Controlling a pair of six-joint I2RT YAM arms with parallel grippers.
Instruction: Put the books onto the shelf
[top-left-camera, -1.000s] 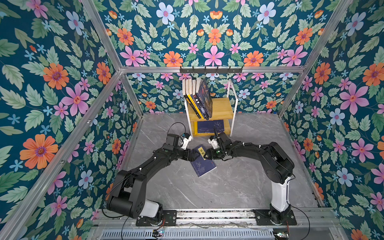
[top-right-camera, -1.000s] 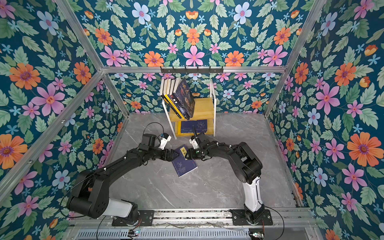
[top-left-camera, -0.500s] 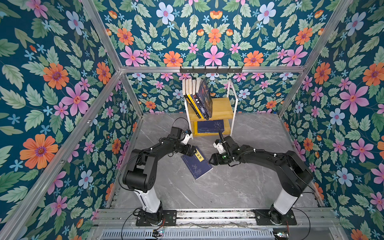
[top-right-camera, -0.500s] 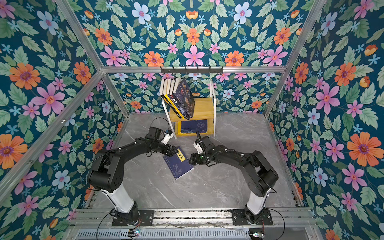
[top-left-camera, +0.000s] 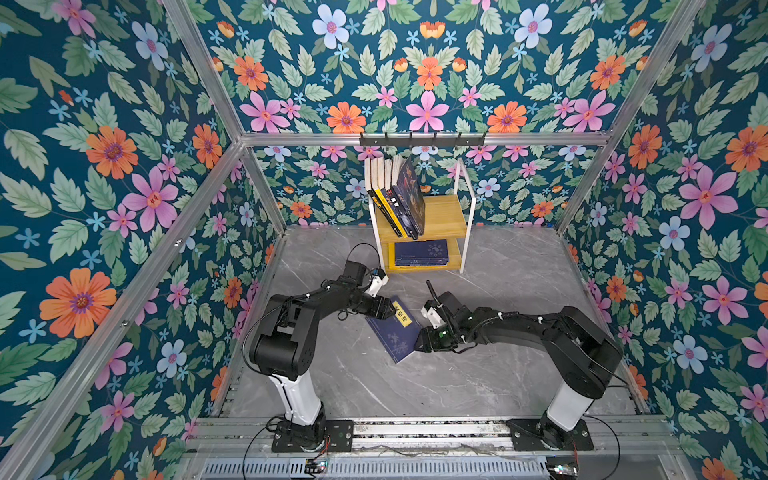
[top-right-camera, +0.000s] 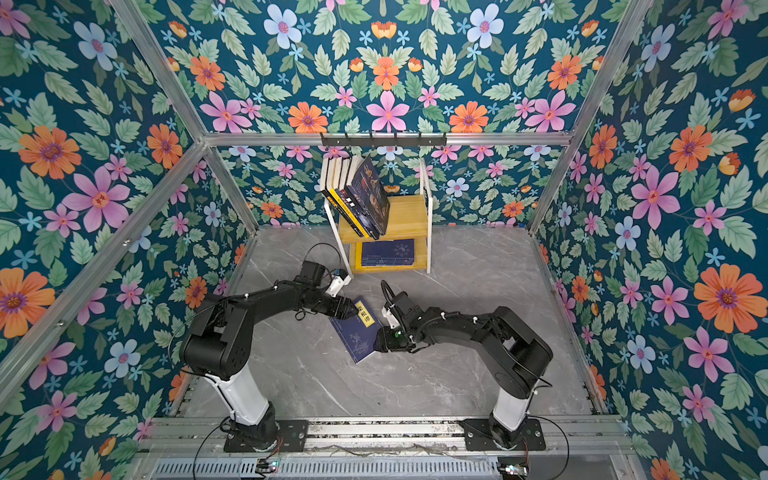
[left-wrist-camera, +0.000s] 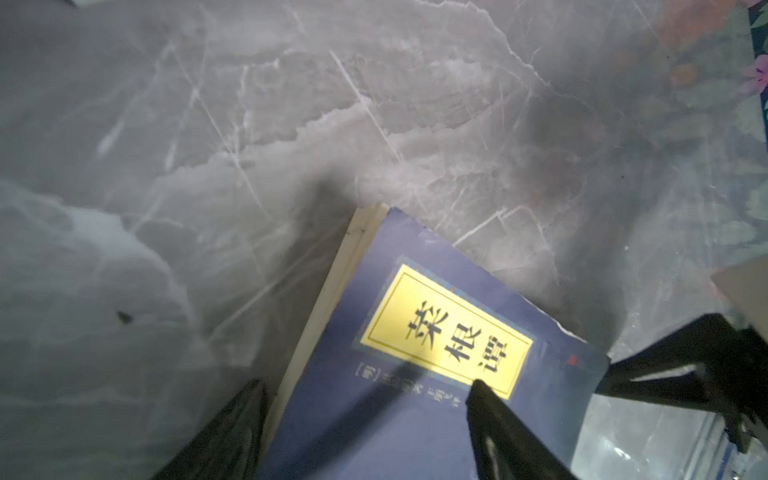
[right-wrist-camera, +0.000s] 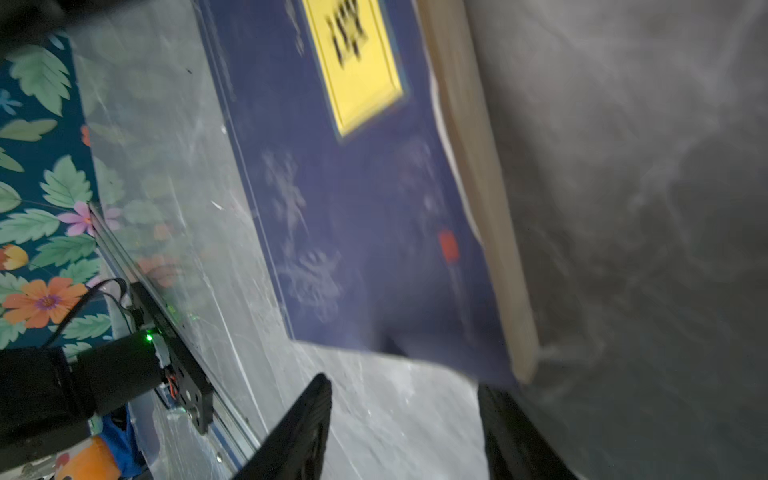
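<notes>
A navy book with a yellow title label (top-left-camera: 395, 336) (top-right-camera: 358, 336) lies askew on the marble floor between my two arms. My left gripper (top-left-camera: 388, 311) (left-wrist-camera: 368, 384) is open at its far corner: one finger hangs over the cover, the other sits outside the page edge. At the book's (right-wrist-camera: 365, 208) near right edge, my right gripper (top-left-camera: 417, 338) (right-wrist-camera: 403, 382) is open with bare floor between its fingers. The shelf (top-left-camera: 444, 212) (top-right-camera: 409, 214) stands at the back wall. Several books (top-left-camera: 399, 195) lean on its upper board, and a navy one (top-left-camera: 422, 252) lies flat on the lower board.
A black hook rail (top-left-camera: 422, 140) runs along the frame bar just above the shelf. Floral walls close in three sides. The metal base rail (top-left-camera: 415, 430) with both arm mounts runs along the front.
My left jaws have narrowed over the book's far corner. The right gripper has slid from the book's far end down along its right edge. The book has shifted a little toward the front.
</notes>
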